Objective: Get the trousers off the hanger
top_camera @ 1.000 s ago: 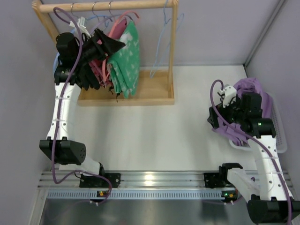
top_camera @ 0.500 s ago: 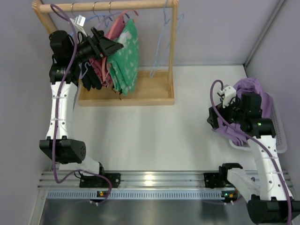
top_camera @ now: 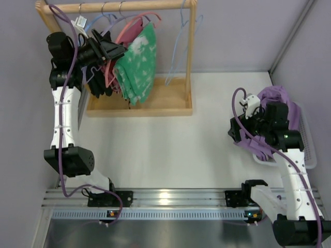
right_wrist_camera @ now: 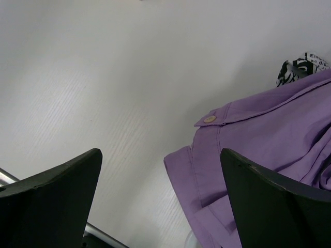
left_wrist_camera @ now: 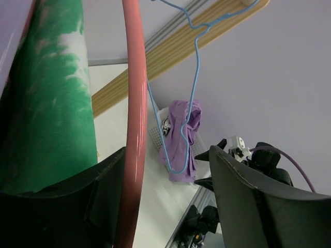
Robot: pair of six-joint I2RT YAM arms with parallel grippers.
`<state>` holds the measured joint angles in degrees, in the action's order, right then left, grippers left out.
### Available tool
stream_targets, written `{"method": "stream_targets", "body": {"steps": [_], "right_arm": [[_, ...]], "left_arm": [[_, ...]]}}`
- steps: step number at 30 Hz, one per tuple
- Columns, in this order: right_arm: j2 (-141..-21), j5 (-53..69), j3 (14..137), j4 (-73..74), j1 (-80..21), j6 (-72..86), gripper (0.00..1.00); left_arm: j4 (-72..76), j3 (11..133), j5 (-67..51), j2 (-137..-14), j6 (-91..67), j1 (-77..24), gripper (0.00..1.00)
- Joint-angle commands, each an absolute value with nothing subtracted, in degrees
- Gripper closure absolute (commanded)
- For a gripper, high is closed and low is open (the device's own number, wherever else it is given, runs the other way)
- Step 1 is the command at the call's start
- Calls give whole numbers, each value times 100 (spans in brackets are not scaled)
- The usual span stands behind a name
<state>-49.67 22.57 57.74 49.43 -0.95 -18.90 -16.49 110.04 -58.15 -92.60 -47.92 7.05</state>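
The green trousers [top_camera: 138, 62] with whitish blotches hang folded over the salmon-pink hanger [top_camera: 135, 23] on the wooden rack. My left gripper [top_camera: 115, 50] is up at the rack, just left of the trousers. In the left wrist view the hanger's pink bar [left_wrist_camera: 135, 103] runs between the open jaws, right against the left finger [left_wrist_camera: 103, 196], with the trousers [left_wrist_camera: 46, 103] to its left. The left gripper [left_wrist_camera: 168, 155] is open. My right gripper [top_camera: 239, 132] is at the right side of the table, open [right_wrist_camera: 160, 155] and empty, over the edge of a purple cloth [right_wrist_camera: 269, 134].
The wooden rack [top_camera: 119, 6] has a base board [top_camera: 165, 101] and also carries a pink-and-black garment [top_camera: 103, 77] and light blue hangers [top_camera: 178, 51]. One blue hanger [left_wrist_camera: 194, 77] hangs right of the pink bar. The purple cloth [top_camera: 279, 101] lies over a white basket [top_camera: 310, 150].
My left arm has moved up and to the left along the rack. The hanger and trousers have tilted, their lower end swinging out to the left. The right arm has not moved.
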Motion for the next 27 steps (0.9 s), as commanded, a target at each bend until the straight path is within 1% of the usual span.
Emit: {"method": "stream_targets", "body": {"steps": [1, 2, 4, 5, 7, 9, 11, 12, 17, 20, 21, 22, 23, 24, 27], "right_arm": [[-4983, 2417, 5836, 4843, -62, -1881, 1], [-4983, 2417, 5853, 4834, -53, -1881, 1], [-4983, 2400, 5862, 4869, -61, -1890, 0], [-4983, 2399, 5862, 4860, -62, -1890, 1], [-4975, 2408, 5845, 4860, -61, -1898, 1], [-4966, 2417, 5810, 4843, -53, -1881, 1], [-4975, 2426, 5792, 4843, -53, -1872, 1], [-4983, 2452, 5792, 4825, -53, -1863, 1], [-5027, 2470, 5818, 4816, -53, -1837, 1], [-5045, 2461, 5827, 4808, -53, -1846, 1], [-5054, 2461, 5836, 4808, -53, -1846, 1], [-5054, 2461, 5836, 4808, -53, -1837, 1], [-5071, 2461, 5853, 4808, -53, -1846, 1], [-5063, 2461, 5862, 4825, -53, -1846, 1], [-5071, 2461, 5880, 4799, -53, -1828, 1]], "left_arm": [[-1257, 11180, -6108, -9369, -5036, 659, 34], [-1222, 11180, -6152, -9378, -5132, 659, 40], [-1082, 11153, -6179, -9378, -5211, 659, 48], [-1029, 11145, -6240, -9334, -5273, 659, 53], [-967, 11101, -6266, -9308, -5308, 659, 55], [-914, 11074, -6293, -9255, -5378, 659, 59], [-774, 11013, -6337, -9229, -5510, 624, 64], [-739, 11004, -6354, -9220, -5546, 615, 68], [-476, 10960, -6302, -9211, -5703, 414, 71], [-265, 10899, -6205, -9281, -5957, 273, 81], [50, 10855, -6162, -9307, -6072, 229, 85], [262, 10828, -6135, -9334, -6204, 211, 93], [368, 10819, -6109, -9369, -6414, 202, 97], [508, 10819, -6074, -9387, -6503, 202, 100], [957, 10837, -5854, -9422, -6846, 193, 100]]}}
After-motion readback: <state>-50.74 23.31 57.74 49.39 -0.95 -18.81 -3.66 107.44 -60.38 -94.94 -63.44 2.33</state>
